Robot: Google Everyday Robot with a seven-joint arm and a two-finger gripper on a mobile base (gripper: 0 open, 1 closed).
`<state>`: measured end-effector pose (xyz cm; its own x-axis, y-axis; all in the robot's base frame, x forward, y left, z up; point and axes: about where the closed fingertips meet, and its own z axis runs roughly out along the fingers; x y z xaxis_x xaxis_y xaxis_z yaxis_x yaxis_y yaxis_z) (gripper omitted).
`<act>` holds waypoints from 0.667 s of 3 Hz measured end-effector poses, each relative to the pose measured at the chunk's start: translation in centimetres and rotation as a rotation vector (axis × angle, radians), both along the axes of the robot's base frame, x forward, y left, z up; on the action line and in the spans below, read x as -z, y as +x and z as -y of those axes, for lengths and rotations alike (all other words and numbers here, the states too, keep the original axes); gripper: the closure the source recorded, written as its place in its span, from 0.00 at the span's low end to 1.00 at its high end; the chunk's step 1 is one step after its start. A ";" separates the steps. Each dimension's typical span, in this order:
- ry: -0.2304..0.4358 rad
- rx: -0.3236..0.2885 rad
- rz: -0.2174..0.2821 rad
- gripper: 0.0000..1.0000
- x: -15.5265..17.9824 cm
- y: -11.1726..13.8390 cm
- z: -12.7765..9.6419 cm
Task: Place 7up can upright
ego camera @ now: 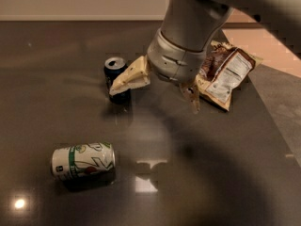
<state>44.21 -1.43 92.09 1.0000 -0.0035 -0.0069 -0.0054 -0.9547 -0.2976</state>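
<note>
The 7up can [83,161] lies on its side on the dark table [211,173] at the lower left, silver top pointing right. It is white with green markings and a small red dot. My gripper [155,98] hangs above the middle of the table, up and to the right of the can and well apart from it. Its two cream fingers [129,76] are spread wide and hold nothing. The left finger overlaps the dark blue Pepsi can [116,79] in this view.
The Pepsi can stands upright behind the gripper's left finger. A brown snack bag [225,75] lies at the right, partly hidden by the arm. The table's right edge [277,131] runs diagonally, with floor beyond.
</note>
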 end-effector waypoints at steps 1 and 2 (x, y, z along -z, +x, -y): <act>-0.039 -0.067 0.011 0.00 -0.3 0.1 -0.8; -0.123 -0.221 0.020 0.00 0.2 0.5 -2.9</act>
<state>44.71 1.48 91.86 0.9765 0.2157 -0.0006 0.2122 -0.9610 -0.1772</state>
